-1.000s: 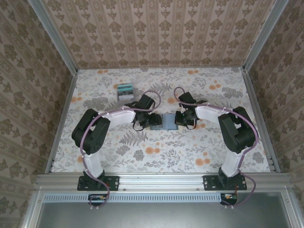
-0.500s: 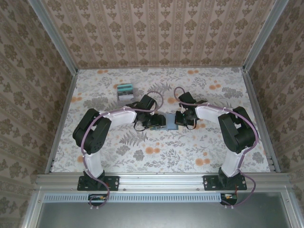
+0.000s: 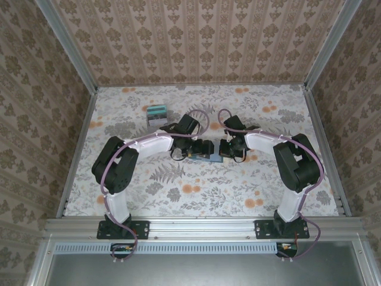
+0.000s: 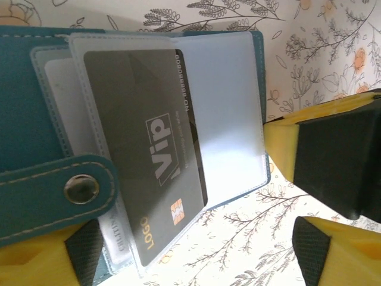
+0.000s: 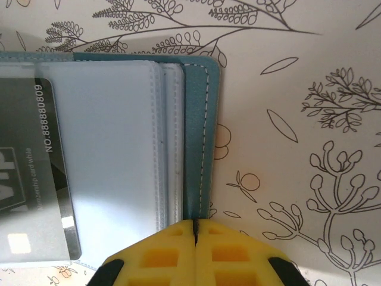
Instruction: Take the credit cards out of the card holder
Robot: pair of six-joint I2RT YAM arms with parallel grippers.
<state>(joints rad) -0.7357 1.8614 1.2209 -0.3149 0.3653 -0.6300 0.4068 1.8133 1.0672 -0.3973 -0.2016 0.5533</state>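
Note:
The teal card holder (image 4: 24, 119) lies open on the floral table, its clear sleeves fanned out. A grey VIP credit card (image 4: 149, 149) sits inside one sleeve, and a pale card (image 4: 59, 83) shows in a sleeve behind it. My left gripper (image 4: 196, 262) is open, its fingers either side of the holder's near edge, gripping nothing. The snap strap (image 4: 59, 193) lies above the left finger. My right gripper (image 5: 195, 229) is shut on the holder's teal edge (image 5: 202, 119). In the top view the two grippers (image 3: 201, 149) (image 3: 224, 152) meet at the holder (image 3: 212, 157).
A grey rectangle with a green band (image 3: 157, 115) lies on the table to the back left of the left gripper. Metal rails (image 3: 77, 149) and patterned walls close in the table on three sides.
My left gripper has opened wider and moved right, over more of the card holder. The right gripper has stayed shut on the holder's edge.

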